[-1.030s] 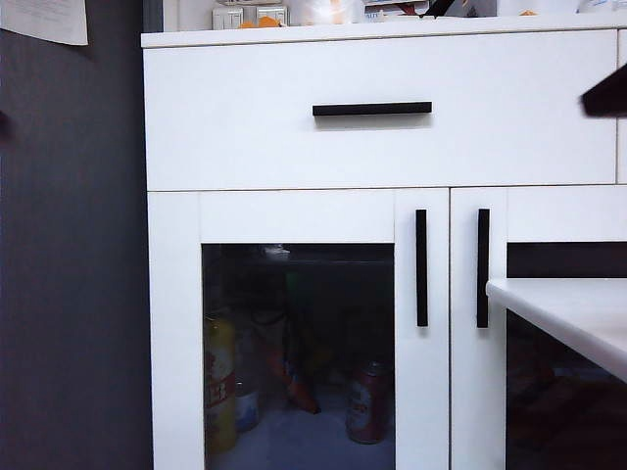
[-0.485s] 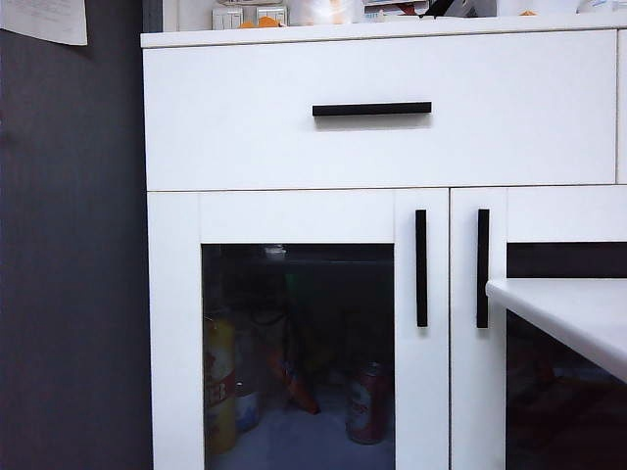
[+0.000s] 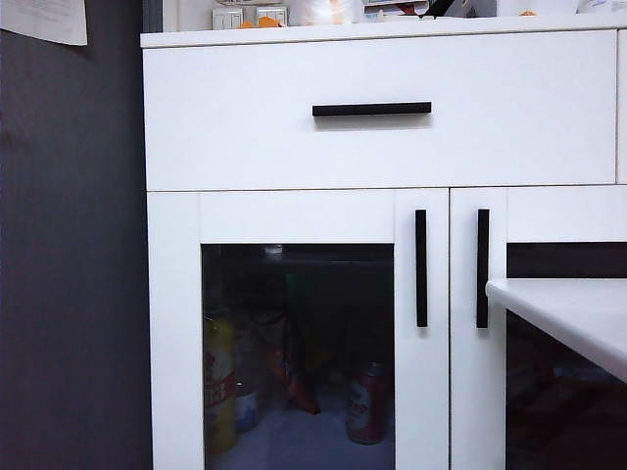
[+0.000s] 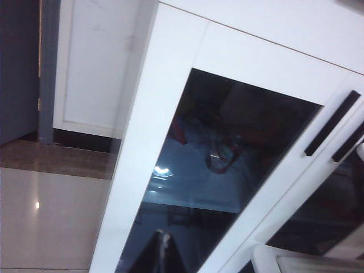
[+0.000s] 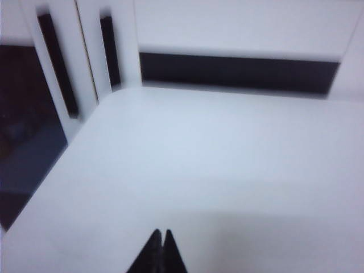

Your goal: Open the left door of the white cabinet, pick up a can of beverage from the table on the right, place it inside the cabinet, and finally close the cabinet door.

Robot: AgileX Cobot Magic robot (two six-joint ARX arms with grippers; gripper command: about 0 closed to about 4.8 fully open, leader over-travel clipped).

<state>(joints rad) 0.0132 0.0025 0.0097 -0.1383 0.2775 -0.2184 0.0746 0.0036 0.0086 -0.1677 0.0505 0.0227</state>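
White cabinet (image 3: 382, 108) seen square-on from the exterior view; drawer (image 3: 235, 117) with horizontal black handle above, two glass doors below. Left door (image 3: 299, 217) is shut flush against the frame, its vertical black handle (image 3: 421, 267) just beside the handle of the right door (image 3: 482, 267).

Red can (image 3: 366, 402) is seen through the left door's dark glass — standing upright on the cabinet floor, toward the handle side. A yellow bottle (image 3: 219, 382) stands at the hinge side, with an orange packet (image 3: 298, 384) between them. Nothing is seen on the bare part of the table (image 3: 573, 313) that juts in from the right.

Neither arm is visible in the exterior view. In the left wrist view the left gripper (image 4: 162, 250) is closed, nothing held, hanging well back from the door glass. In the right wrist view the right gripper (image 5: 161, 250) is likewise pressed shut and empty, hovering over the bare tabletop well back from the two door handles.

Step judged: the end of the task — can inside, door closed, both arms drawn clear. Nothing of the task looks left undone. If any move is still called for, it would be only a check that the left door is seated fully; the seam against the right door looks even, so probably none is needed.
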